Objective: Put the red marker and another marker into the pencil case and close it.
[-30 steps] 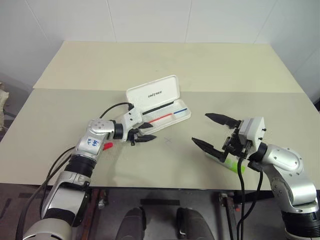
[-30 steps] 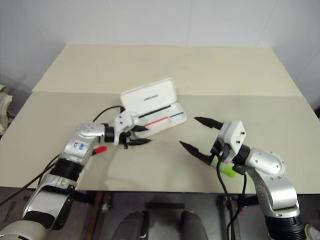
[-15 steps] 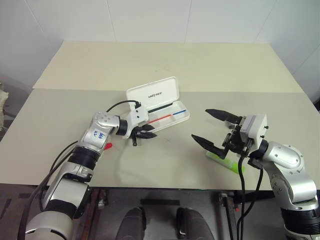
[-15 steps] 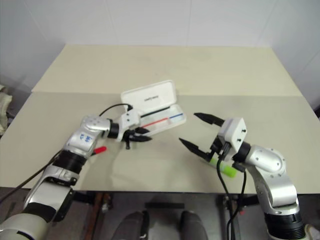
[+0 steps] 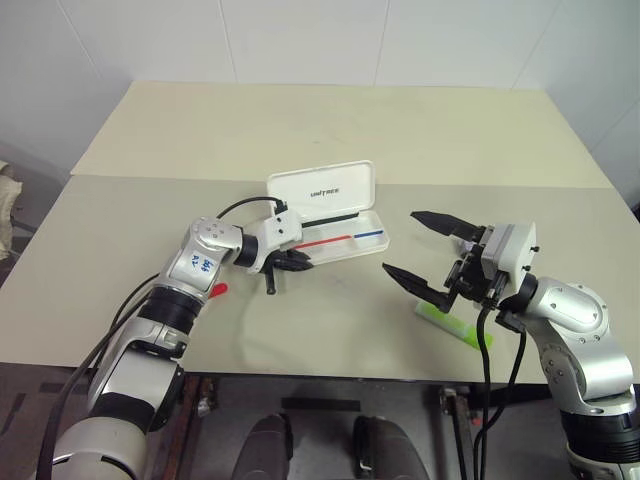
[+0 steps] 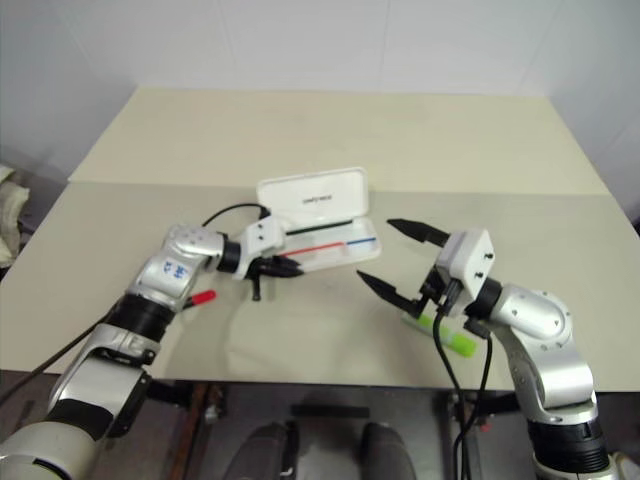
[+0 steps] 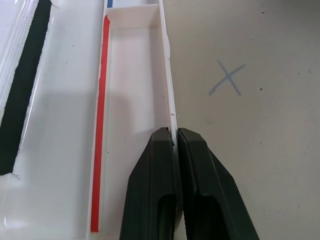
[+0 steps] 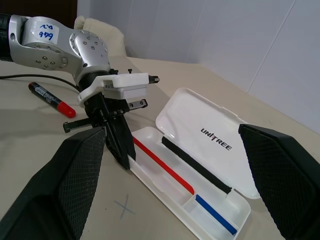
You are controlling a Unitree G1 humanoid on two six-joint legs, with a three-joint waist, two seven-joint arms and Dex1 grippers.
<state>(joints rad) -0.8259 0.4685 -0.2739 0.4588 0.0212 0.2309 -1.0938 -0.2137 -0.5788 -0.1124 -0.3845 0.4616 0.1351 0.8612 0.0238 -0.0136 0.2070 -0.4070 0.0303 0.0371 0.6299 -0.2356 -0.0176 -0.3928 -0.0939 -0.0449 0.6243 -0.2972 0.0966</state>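
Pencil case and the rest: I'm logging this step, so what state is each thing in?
pencil case: lid open, no marker inside.
left gripper: shut on the case's front wall.
right gripper: open, holding nothing.
red marker: lying on the table, capped.
green marker: lying on the table under the right gripper.

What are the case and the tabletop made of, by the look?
Case: likely hard white plastic, glossy; thin moulded walls, rounded corners, printed lid, soft reflections inside. Tabletop: smooth, matte, pale beige, probably laminate or painted board; a seam crosses it and a pen-drawn X sits on it. Neither is certain from looks alone.
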